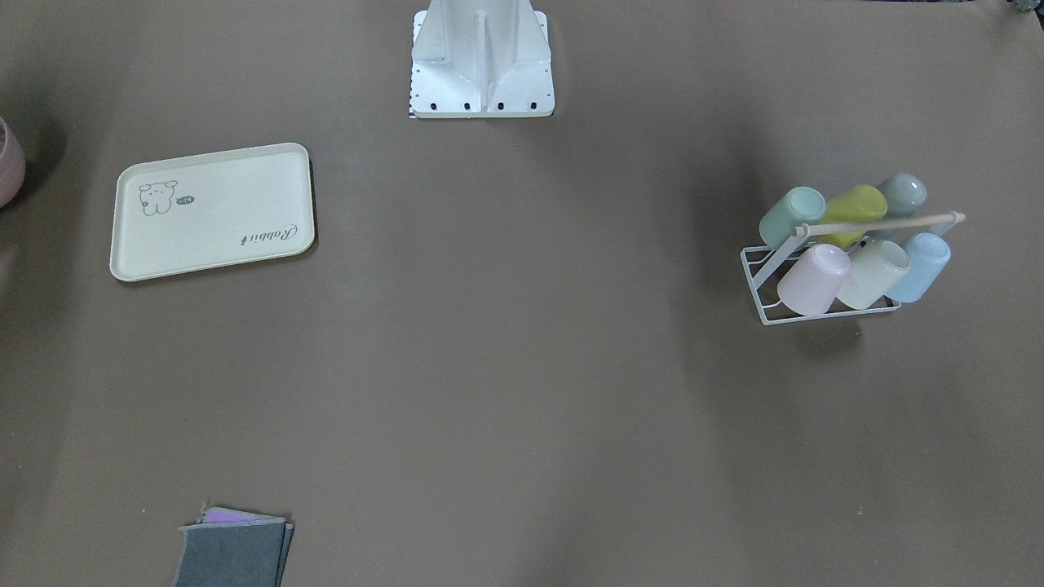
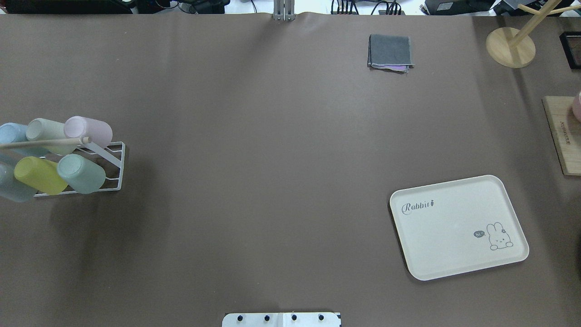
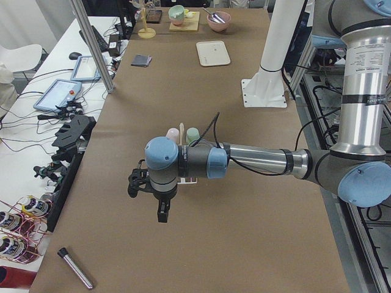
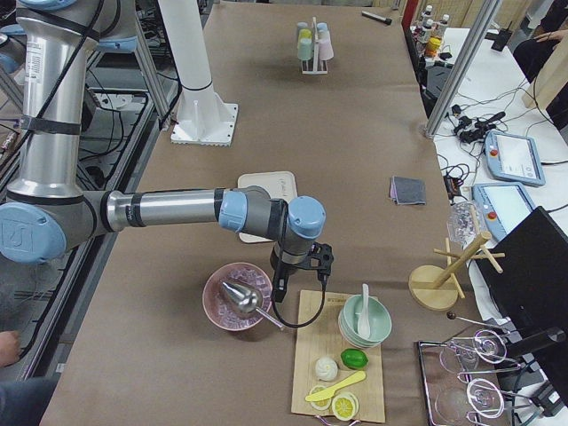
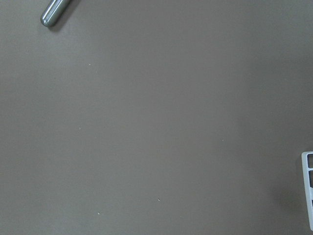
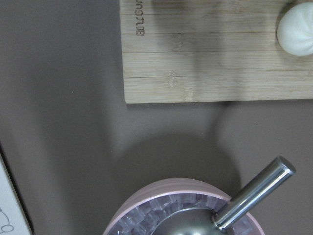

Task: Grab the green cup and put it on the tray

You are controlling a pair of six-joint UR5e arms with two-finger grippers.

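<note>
The green cup (image 1: pixel 793 214) is pale mint and lies tilted in a white wire rack (image 1: pixel 771 314) with several other cups; it also shows in the overhead view (image 2: pixel 81 173). The tray (image 1: pixel 212 212) is cream-white with a rabbit drawing, lies far across the table from the rack and holds nothing (image 2: pixel 458 227). My left gripper (image 3: pixel 160 210) hangs over bare table beside the rack, seen only in the left side view. My right gripper (image 4: pixel 297 284) hangs by a pink bowl, seen only in the right side view. I cannot tell whether either is open or shut.
A yellow-green cup (image 2: pixel 40 175) and a grey-green cup (image 1: pixel 901 194) lie next to the green cup. A folded grey cloth (image 2: pixel 390 52) lies at the far edge. A pink bowl (image 6: pixel 186 210) with a metal scoop, a wooden board (image 6: pixel 215 49) and a wooden stand (image 2: pixel 510 47) are beyond the tray.
</note>
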